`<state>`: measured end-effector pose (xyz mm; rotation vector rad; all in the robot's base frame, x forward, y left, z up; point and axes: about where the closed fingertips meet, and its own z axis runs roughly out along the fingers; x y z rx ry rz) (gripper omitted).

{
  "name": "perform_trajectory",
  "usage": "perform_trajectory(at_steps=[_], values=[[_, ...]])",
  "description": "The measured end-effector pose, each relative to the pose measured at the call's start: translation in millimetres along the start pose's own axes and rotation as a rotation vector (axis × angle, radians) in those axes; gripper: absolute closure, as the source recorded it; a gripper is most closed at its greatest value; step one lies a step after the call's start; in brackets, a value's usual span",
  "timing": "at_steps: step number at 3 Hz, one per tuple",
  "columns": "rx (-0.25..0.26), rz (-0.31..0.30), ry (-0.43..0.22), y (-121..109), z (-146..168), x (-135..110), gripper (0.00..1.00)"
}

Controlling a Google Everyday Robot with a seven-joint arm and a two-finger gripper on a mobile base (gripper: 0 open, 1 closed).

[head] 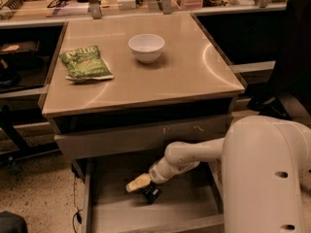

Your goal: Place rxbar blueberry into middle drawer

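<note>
The rxbar blueberry (152,193) is a small dark bar low in the open middle drawer (116,212), at or just above its grey floor. My gripper (142,184) reaches down into the drawer from the right, under the table, and its pale tip sits right over the bar's upper left edge. It is open and does not grip the bar. My white arm (194,154) and its big white housing (267,178) fill the lower right.
A white bowl (146,47) and a green chip bag (85,62) lie on the tan table top (194,76). A closed drawer front (146,137) with pale scratches sits above the open drawer. Cluttered benches stand behind.
</note>
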<state>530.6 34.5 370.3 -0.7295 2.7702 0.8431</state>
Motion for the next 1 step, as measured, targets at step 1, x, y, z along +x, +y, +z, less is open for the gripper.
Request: perform_trajectory(at_steps=[1], values=[[0.0, 0.0, 0.0, 0.0, 0.0, 0.0, 0.0]])
